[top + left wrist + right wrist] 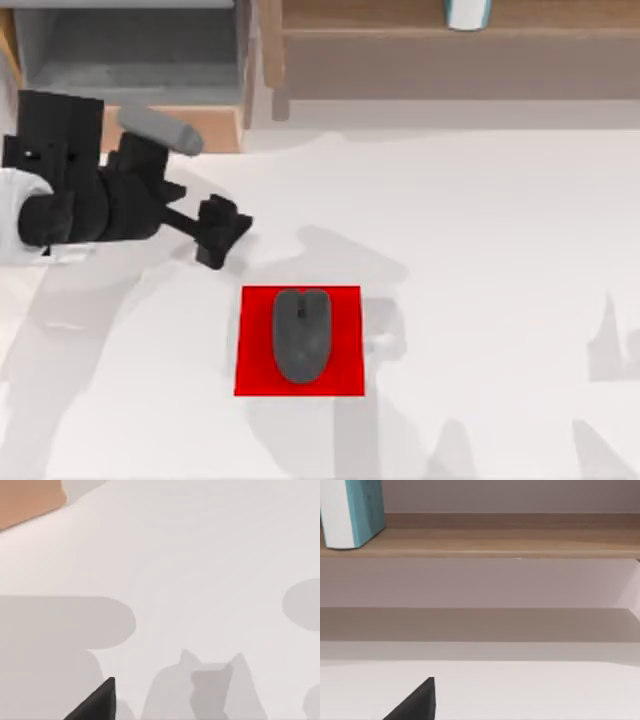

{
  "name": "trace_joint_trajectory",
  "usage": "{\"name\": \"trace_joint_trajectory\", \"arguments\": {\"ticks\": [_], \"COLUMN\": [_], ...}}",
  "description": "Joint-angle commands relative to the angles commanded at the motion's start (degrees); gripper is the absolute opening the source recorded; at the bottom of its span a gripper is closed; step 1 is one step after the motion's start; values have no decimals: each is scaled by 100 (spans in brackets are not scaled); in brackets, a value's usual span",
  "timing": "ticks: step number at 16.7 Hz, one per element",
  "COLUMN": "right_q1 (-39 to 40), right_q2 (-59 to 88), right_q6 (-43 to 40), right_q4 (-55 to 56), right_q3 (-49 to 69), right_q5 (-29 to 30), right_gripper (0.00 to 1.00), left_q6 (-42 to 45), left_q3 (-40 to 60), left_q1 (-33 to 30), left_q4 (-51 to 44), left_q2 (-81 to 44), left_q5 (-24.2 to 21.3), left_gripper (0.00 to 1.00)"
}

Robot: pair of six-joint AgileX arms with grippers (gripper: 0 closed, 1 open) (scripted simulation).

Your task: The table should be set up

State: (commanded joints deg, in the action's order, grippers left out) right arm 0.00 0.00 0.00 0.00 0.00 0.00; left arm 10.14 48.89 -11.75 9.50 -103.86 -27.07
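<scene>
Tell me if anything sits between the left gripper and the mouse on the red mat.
Nothing visible does. The left gripper hangs over the table up and left of the red mat, where the dark mouse lies. Between them the top view shows bare white tabletop and shadow.

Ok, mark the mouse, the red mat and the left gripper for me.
mouse (301, 336): top view, middle of its dark grey back.
red mat (251, 340): top view, bare strip left of the mouse.
left gripper (225, 232): top view, black fingers above the table, up-left of the mat.
</scene>
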Motion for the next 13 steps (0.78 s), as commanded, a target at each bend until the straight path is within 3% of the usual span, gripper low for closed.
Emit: {"name": "trace_joint_trajectory", "arguments": {"ticks": [7, 13], "right_q1": [0, 0], "right_q2": [0, 0], "right_q6": [0, 0], "right_q4": [0, 0], "right_q3": [0, 0], "right_q5": [0, 0], "right_gripper": [100, 100], "left_q6": [4169, 7065], "left_q3": [-1650, -2536], "left_q1": [2265, 4437], "left_q4": [4231, 6879], "left_q2": [145, -489], "left_q5": [-1313, -1677], "left_gripper": [100, 100]}}
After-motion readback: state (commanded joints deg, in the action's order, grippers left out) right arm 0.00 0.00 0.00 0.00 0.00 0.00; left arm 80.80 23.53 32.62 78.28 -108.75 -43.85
